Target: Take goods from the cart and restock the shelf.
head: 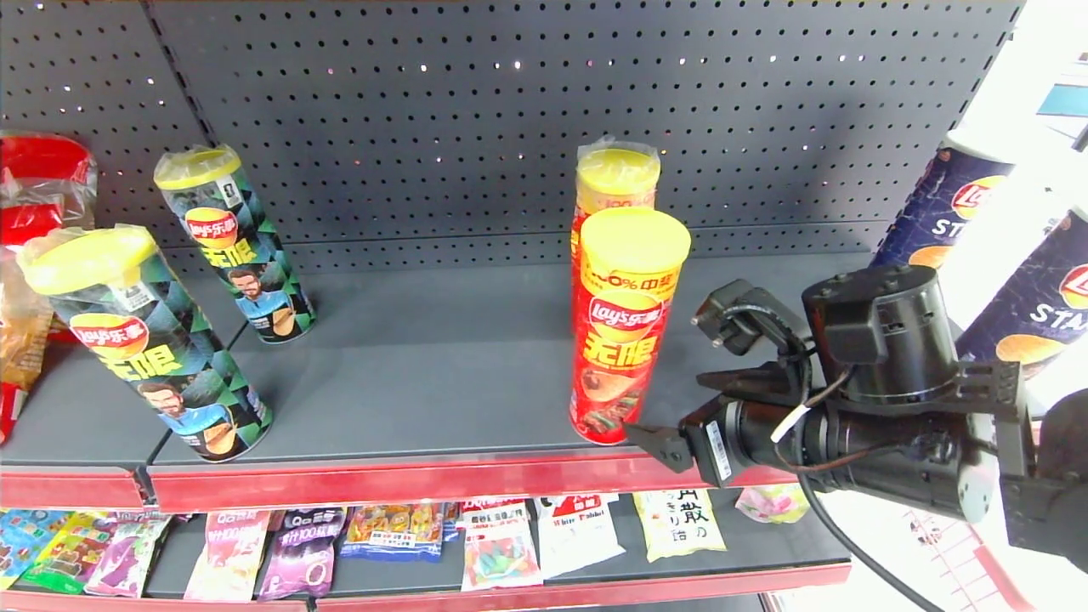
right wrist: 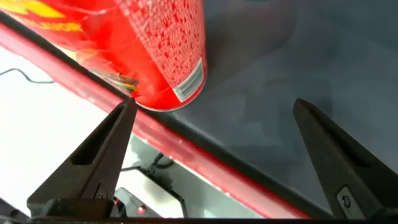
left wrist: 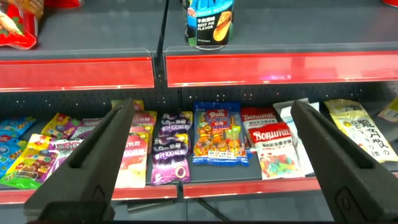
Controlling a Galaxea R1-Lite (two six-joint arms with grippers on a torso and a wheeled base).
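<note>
Care near tall red yellow-lidded crisp tube [head: 625, 331] at grey metal shelf [head: 442, 365] lip: draw right jaws, spread empty, straight toward 4 o'clock.

A: What colour is carried by the front can [head: 625, 340]?
B: Red, finely speckled, topped by a yellow lid [head: 633, 238].
A: And by the two left cans [head: 149, 340]?
B: Green and black triangles are printed there, under yellow tops.
A: The shelf [head: 425, 374]?
B: Dark grey, edged by a red strip [head: 382, 480]; the grey back panel [head: 510, 102] is dotted with holes. Navy is worn by the right cans [head: 935, 212].
</note>
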